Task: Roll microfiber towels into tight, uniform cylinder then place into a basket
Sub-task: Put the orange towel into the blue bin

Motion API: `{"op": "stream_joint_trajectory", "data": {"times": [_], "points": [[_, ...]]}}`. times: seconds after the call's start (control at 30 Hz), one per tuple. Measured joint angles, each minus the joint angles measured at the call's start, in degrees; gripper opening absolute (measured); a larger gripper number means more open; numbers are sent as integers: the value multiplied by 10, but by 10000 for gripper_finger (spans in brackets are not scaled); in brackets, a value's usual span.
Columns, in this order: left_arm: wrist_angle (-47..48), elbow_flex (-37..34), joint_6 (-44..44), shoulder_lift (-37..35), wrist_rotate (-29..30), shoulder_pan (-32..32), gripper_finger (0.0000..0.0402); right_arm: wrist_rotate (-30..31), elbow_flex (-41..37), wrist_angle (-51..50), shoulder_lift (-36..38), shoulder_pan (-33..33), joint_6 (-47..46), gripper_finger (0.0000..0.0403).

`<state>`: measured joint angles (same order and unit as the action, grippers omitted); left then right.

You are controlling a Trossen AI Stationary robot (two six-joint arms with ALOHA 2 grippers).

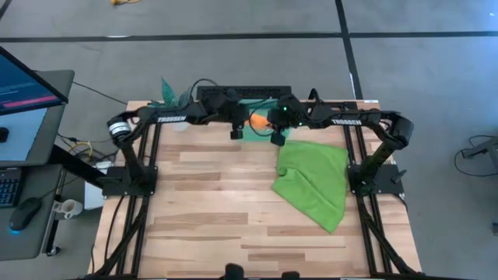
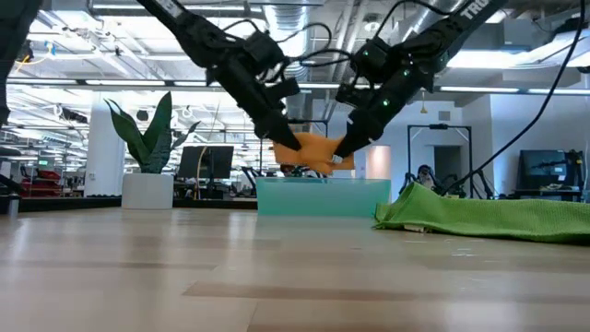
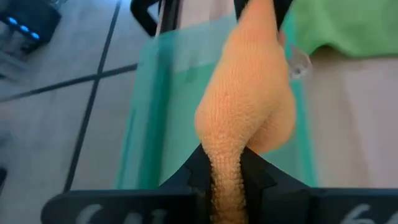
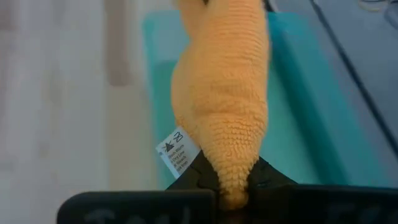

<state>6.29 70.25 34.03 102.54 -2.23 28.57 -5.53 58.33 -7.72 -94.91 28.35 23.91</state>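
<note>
- So this is the drop-off part for the first towel. The orange towel [image 2: 313, 152] is rolled up and hangs in the air, strung between the two grippers, right over the basket [image 2: 323, 195].
- Left gripper [image 3: 225, 177] is pinched tight on one end of the roll; in its wrist view the cloth bulges out just past the fingertips with the teal bin directly beyond it.
- Right gripper [image 4: 233, 180] is clamped on the other end the same way, with the little white care tag [image 4: 175, 151] sticking out right beside its fingers.
- From table level the roll sits a bit above the basket rim, not touching it yet as far as I can tell.
- The roll looks kinda lumpy and fat in the middle, so not exactly a perfect cylinder, imo.
- Next move, I'd guess: both arms go down together so the roll settles inside the walls, then the left gripper lets go first and the right one shortly after.
- The green towel [image 1: 315, 180] lies crumpled and unrolled on the table [image 1: 210, 225], off to the right gripper's side, near it. That one's not started.
</note>
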Motion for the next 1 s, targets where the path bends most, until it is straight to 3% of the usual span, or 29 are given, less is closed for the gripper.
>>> {"op": "stream_joint_trajectory", "data": {"times": [0.33, 0.57, 0.77, 1.0], "points": [[91, 82, 13, 100, -26, 4, 25, -10, 1, -45, -18, 36, 50, 29], [119, 83, -5, 102, -23, -6, 26, -14, 2, -44, -72, 34, 43, 29], [145, 84, -12, 113, -46, -9, 26, -11, 1, -54, -75, 27, 35, 29], [142, 84, -15, 120, -26, -10, 37, -11, 2, -66, -75, 30, 25, 29]]}}
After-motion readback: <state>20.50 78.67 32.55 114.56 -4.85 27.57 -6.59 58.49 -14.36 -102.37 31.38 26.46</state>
